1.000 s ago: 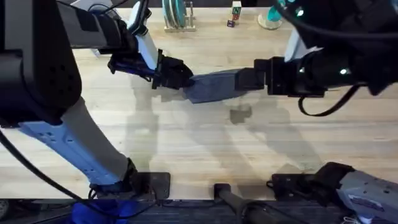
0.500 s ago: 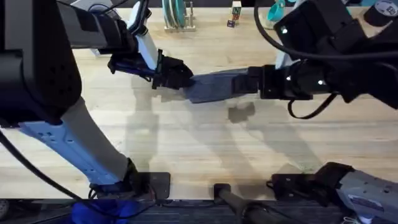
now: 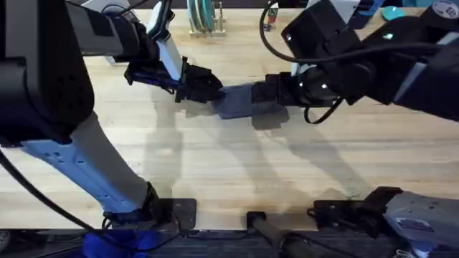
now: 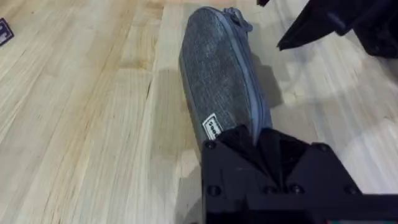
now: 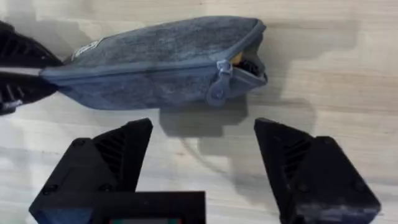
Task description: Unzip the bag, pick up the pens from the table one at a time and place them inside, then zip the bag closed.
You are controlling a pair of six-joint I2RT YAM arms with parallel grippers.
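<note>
Bag (image 3: 240, 100) lies mid-surface (image 3: 215, 165), far side. Your left gripper (image 3: 208, 89) has its fingers clamped on the bag's left end. Right gripper (image 5: 202, 134) hangs fingers wide beside the zipper pull (image 5: 217, 93); zip nearly closed, small gap at the right end. Fabric looks soft and light, so keep the end pinned and pinch the pull tab, not the cloth.

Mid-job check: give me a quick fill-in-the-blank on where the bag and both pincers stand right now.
1. The left pincer is clamped on one ____ of the bag.
2. The right pincer is ____, holding nothing.
3. The bag's zipper pull sits near the end ____ the left pincer.

Missing words: end; open; away from
</note>
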